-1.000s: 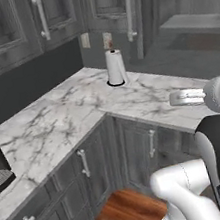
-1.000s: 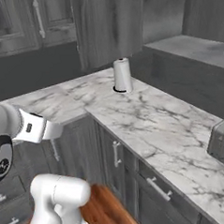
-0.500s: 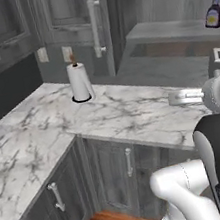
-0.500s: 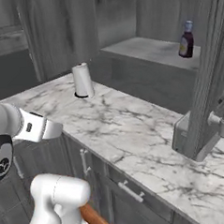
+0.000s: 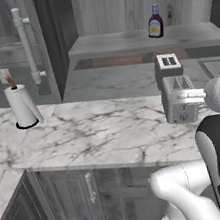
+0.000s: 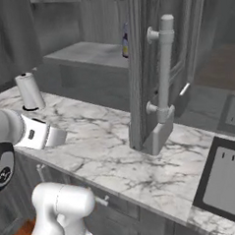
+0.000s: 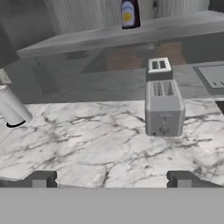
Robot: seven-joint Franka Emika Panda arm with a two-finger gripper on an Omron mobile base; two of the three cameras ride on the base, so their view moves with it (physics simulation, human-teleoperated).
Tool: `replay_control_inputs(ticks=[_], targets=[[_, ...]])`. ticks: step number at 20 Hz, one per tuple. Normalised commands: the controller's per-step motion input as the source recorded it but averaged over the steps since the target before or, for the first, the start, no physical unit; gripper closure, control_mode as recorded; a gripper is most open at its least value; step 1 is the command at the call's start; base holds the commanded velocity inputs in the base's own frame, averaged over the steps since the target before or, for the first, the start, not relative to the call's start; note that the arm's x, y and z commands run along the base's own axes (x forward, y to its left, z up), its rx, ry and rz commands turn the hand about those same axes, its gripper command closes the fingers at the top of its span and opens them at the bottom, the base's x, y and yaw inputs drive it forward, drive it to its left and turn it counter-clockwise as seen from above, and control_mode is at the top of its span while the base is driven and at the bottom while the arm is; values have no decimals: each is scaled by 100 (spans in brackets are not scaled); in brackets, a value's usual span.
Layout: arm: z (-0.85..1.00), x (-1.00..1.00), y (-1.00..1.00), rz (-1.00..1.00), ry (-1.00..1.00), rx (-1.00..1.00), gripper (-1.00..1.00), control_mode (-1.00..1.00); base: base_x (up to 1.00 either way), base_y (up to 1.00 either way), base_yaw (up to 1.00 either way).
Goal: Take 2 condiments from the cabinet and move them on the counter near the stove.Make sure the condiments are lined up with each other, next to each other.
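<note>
The cabinet (image 5: 115, 9) stands open, and the sauce bottle (image 5: 155, 22) sits upright on its shelf (image 5: 121, 41), yellow label facing out. The tool (image 7: 111, 179) hangs released, jaws wide and holding nothing, low over the marble desk (image 7: 87, 144), the bottle well beyond and above it. A toaster (image 7: 164, 107) stands between. The right base view shows the swung-out door (image 6: 159, 77) half hiding the bottle; the paper towel roll (image 5: 22, 105) sits far left.

No words or numbers can be read; the bottle (image 7: 129, 13) has a yellow label, too blurry to read.
</note>
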Motion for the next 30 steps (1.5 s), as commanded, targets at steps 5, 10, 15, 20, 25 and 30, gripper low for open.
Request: replay_control_inputs(ticks=[5,10,15,20,25,30], targets=[[0,0,0,0,0,0,-100,100,55,0,-30],[0,0,0,0,0,0,-100,100,65,16,-19],[0,0,0,0,0,0,-100,100,50,3,-11],[0,0,0,0,0,0,-100,100,35,20,-19],[0,0,0,0,0,0,-100,100,28,39,-15],[0,0,0,0,0,0,-100,100,24,36,-15]])
